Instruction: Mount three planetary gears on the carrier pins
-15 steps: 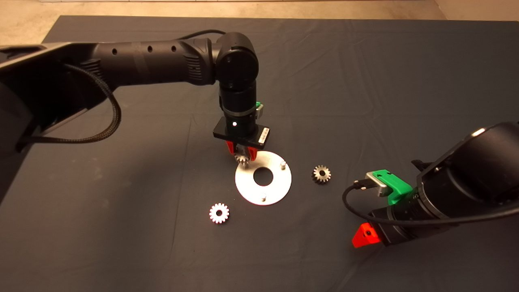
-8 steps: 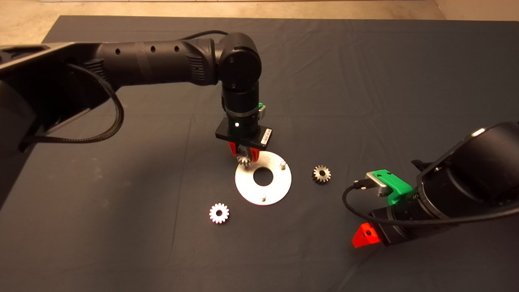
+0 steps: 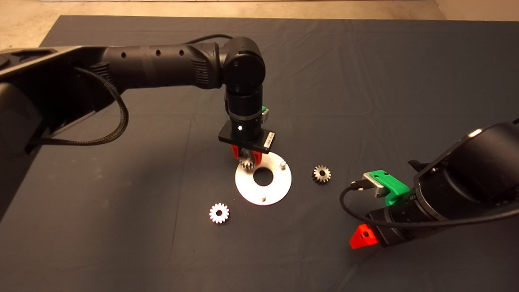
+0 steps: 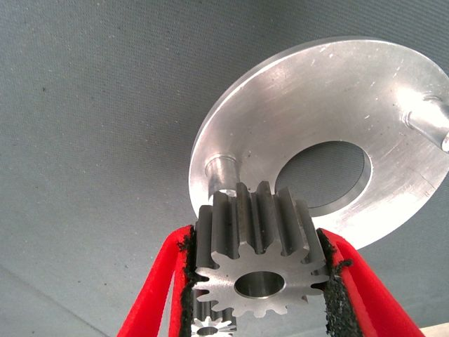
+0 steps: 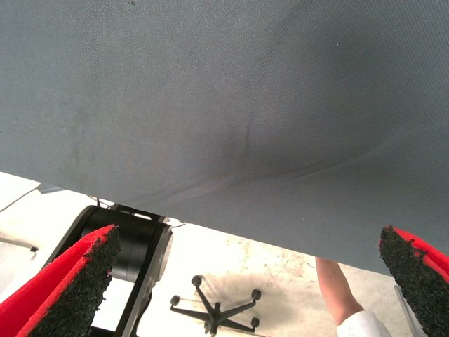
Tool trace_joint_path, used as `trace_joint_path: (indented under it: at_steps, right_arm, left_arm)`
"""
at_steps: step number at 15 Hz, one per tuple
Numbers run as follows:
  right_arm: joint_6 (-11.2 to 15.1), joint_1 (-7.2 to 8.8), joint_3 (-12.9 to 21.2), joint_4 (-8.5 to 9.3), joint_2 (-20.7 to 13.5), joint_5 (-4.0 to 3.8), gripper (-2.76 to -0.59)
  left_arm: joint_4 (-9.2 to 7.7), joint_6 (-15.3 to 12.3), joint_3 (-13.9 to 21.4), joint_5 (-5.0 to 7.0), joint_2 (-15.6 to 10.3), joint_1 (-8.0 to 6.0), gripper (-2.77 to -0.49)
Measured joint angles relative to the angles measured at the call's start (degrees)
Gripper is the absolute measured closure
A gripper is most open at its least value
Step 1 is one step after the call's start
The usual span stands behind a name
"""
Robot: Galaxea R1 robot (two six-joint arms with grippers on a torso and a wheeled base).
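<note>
Hovering just above the white carrier disc (image 3: 263,178), the first planetary gear (image 3: 246,164) is clamped between the red fingers of the left gripper (image 3: 246,157), at about ten o'clock on the disc. Over the last second the left arm has slid slightly toward three o'clock, carrying the gear inward over the disc's rim. In the left wrist view the gear (image 4: 257,260) is held by its toothed flanks with its centre hole facing the camera, and the nearest carrier pin (image 4: 222,173) stands just beyond its teeth. By my reading the bore is not yet over that pin, so a small further correction and then a descent are needed before release.

Two other pins stand bare on the disc, one at two o'clock (image 3: 282,164) and one at six o'clock (image 3: 263,198); no gear is seated yet.

A second gear (image 3: 219,213) lies flat on the dark mat of the counter (image 3: 365,81), at seven o'clock from the disc and near it. A third gear (image 3: 321,174) lies at three o'clock, just beside the disc's rim but apart from it.

The right gripper (image 5: 245,281) waits at the head view's lower right, fingers spread wide and holding nothing. Its wrist view shows the mat's edge, the floor beyond with a chair base (image 5: 214,305), and a person's arm (image 5: 338,295).
</note>
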Motion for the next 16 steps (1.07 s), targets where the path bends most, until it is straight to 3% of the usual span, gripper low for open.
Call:
trace_joint_path:
  at_steps: [16]
  right_arm:
    - [0.0, 0.00, 0.0, 0.00, 0.2, 0.00, -2.75]
  left_arm:
    - [0.13, 0.0, -0.2, 0.00, -0.2, 0.00, -0.95]
